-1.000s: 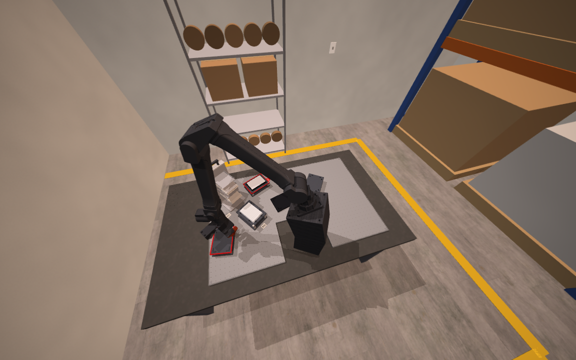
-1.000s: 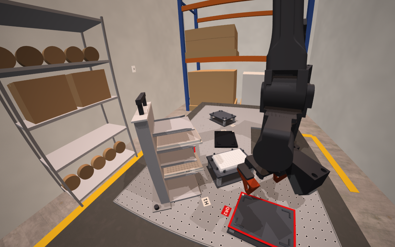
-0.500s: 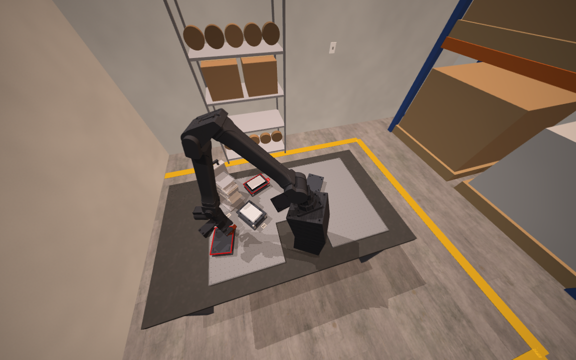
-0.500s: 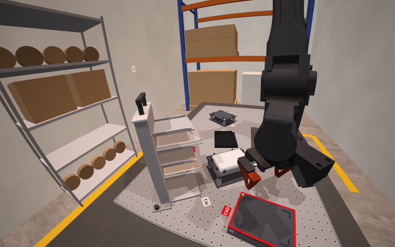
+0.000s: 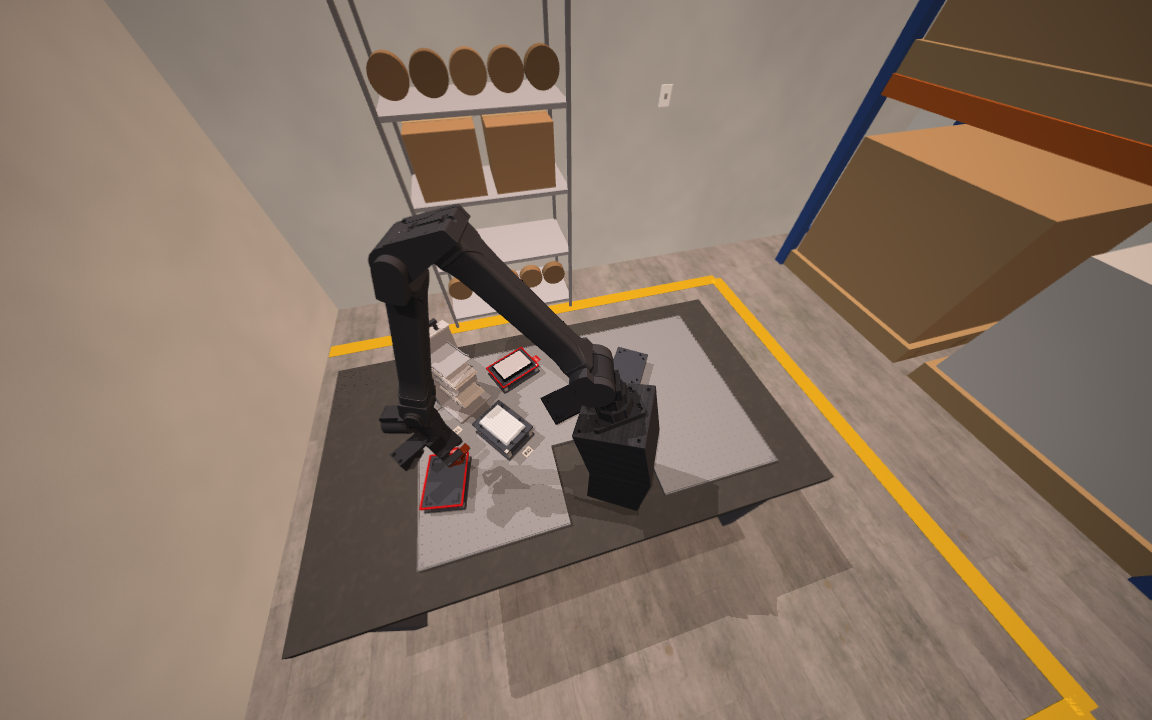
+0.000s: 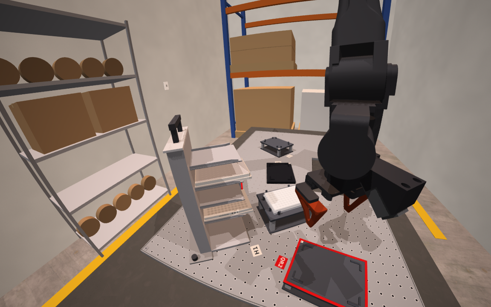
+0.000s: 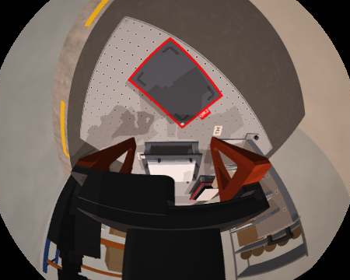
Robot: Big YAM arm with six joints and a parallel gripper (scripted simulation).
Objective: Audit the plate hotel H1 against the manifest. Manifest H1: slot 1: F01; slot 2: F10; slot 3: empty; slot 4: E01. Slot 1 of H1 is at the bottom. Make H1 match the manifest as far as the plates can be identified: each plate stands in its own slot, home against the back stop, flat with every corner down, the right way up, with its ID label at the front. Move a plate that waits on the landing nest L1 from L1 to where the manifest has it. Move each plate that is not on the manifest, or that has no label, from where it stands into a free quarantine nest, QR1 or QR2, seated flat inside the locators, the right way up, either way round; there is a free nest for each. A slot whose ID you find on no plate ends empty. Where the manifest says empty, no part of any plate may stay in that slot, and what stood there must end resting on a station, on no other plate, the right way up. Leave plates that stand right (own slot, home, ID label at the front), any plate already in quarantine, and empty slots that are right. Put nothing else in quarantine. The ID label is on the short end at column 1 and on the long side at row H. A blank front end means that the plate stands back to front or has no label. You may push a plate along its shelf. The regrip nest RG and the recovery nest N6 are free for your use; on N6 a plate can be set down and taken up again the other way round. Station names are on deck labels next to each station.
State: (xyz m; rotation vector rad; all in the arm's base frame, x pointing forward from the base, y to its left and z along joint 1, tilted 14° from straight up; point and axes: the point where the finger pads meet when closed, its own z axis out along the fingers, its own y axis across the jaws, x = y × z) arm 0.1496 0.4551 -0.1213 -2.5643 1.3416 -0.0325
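Above the perforated desk [image 6: 216, 263], between bare quarantine nest QR2 [image 6: 329, 273] and the nest-borne white plate [image 6: 281, 198] beside hotel H1 [image 6: 184, 198]: claw [image 6: 329, 208], spread wide, empty, seemingly positioned for plate pickup.

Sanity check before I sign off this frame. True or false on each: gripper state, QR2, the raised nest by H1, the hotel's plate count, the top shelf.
1. The gripper is open and holds nothing. True.
2. QR2 has a plate in it. False: only its locators show inside the red border.
3. A white plate lies on the raised nest beside the hotel. True.
4. The hotel holds four plates. False: two shelves show plates; the bottom shelf is bare.
5. The gripper is inside the hotel's top shelf. False: it hangs over the deck between the raised nest and QR2.
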